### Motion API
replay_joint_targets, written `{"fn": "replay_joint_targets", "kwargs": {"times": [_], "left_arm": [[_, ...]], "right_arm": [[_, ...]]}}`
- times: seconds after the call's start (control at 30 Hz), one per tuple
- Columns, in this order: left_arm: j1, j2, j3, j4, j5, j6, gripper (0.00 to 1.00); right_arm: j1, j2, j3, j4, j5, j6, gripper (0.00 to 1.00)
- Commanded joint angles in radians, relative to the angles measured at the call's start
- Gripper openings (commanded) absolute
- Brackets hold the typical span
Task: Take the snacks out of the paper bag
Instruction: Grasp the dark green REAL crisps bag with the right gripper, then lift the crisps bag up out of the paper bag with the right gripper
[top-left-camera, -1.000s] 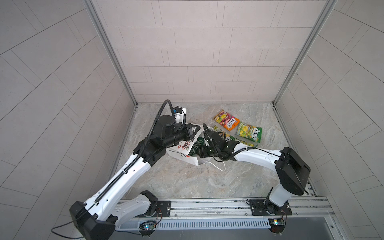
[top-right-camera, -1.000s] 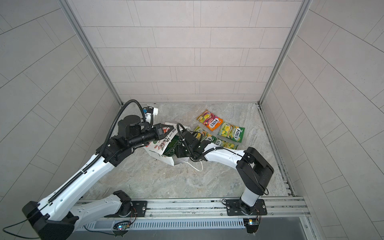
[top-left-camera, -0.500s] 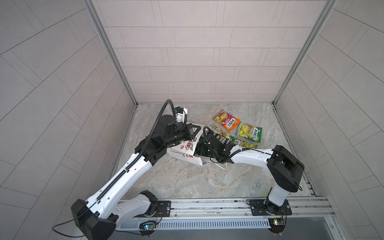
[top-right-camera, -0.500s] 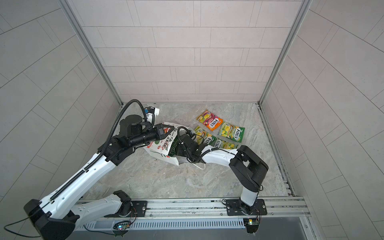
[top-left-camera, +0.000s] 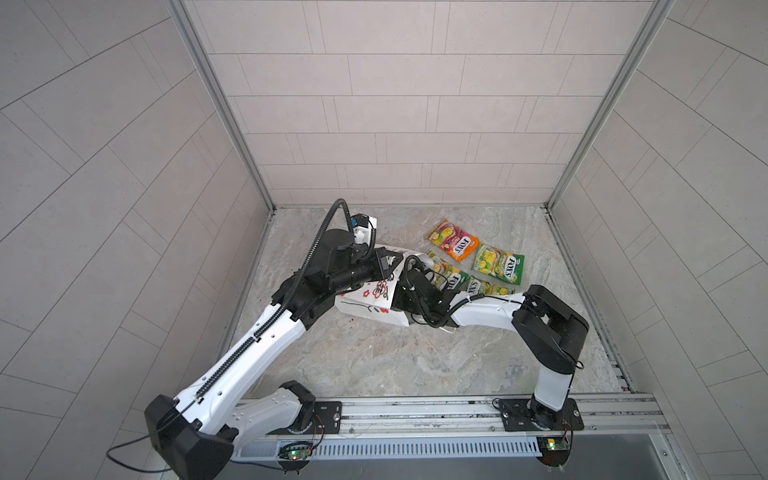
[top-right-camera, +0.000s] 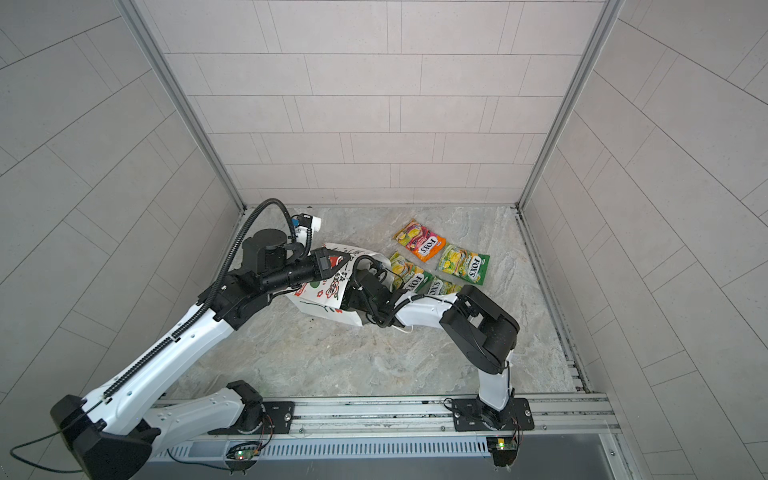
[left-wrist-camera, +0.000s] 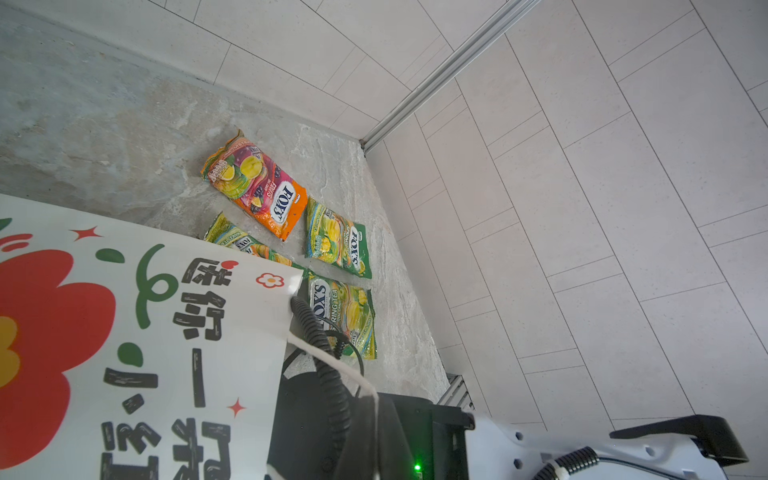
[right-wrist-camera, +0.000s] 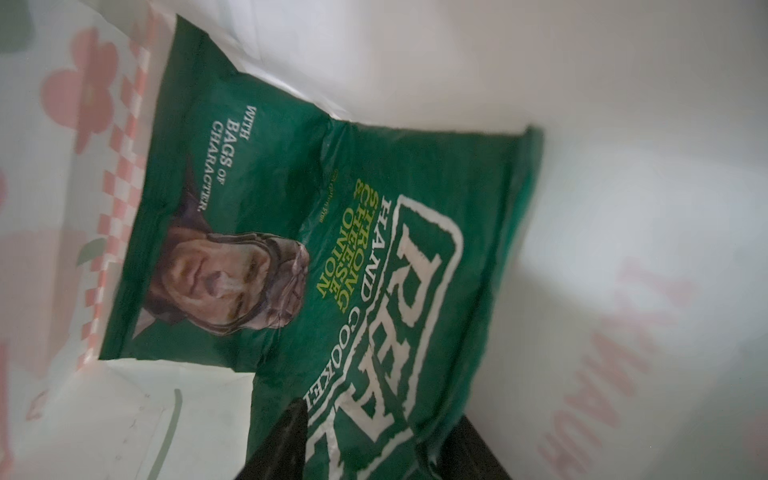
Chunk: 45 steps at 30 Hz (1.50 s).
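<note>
While the paper bag (top-left-camera: 365, 308) is clenched by the left claw (top-left-camera: 390, 266), the crisp bag (right-wrist-camera: 332, 249) is best pinched squarely; whether the right claw (right-wrist-camera: 374, 440) grips cannot be told.

Pushed the right end effector (right-wrist-camera: 380, 419) deeper into the mouth of the paper bag (top-left-camera: 365, 307) than a second ago. Seen from the right wrist, now well inside the paper bag, fingers (right-wrist-camera: 284, 442) on either side of the near edge of the REAL crisp bag (right-wrist-camera: 332, 249). Drew the right elbow (top-left-camera: 548, 320) closer to the paper bag in both top views. Tipped the upper arm (top-left-camera: 550, 384) from leaning away from the paper bag to nearly upright. Slid the white forearm (top-left-camera: 486, 309) toward the paper bag's mouth, covering most of the cord handle (top-left-camera: 446, 331) there and leaving only a short curl showing.
</note>
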<state>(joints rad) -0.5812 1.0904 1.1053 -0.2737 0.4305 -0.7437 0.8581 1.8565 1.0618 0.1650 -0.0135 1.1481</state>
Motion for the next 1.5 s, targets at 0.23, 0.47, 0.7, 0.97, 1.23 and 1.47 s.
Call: {"fn": "replay_joint_targets", "kwargs": {"times": [0.23,0.47,0.7,0.97,1.23,1.47], "left_arm": [[-0.003,-0.017,0.029,0.000,0.022,0.014,0.00],[-0.005,-0.035,0.028,-0.038,-0.011,0.059,0.00],[-0.005,-0.062,0.029,-0.085,-0.079,0.087,0.00],[-0.005,-0.098,0.043,-0.154,-0.200,0.129,0.00],[-0.003,-0.113,0.051,-0.197,-0.296,0.148,0.00],[-0.004,-0.125,0.052,-0.211,-0.355,0.162,0.00]], "right_arm": [[0.009,0.076,0.086,0.050,0.024,0.001,0.37],[0.009,0.028,0.073,0.088,0.008,-0.093,0.05],[0.009,-0.035,0.062,0.101,-0.055,-0.183,0.00],[-0.007,-0.095,0.086,0.050,-0.134,-0.249,0.00],[-0.011,-0.143,0.140,-0.043,-0.184,-0.311,0.00],[-0.012,-0.199,0.197,-0.148,-0.187,-0.383,0.00]]}}
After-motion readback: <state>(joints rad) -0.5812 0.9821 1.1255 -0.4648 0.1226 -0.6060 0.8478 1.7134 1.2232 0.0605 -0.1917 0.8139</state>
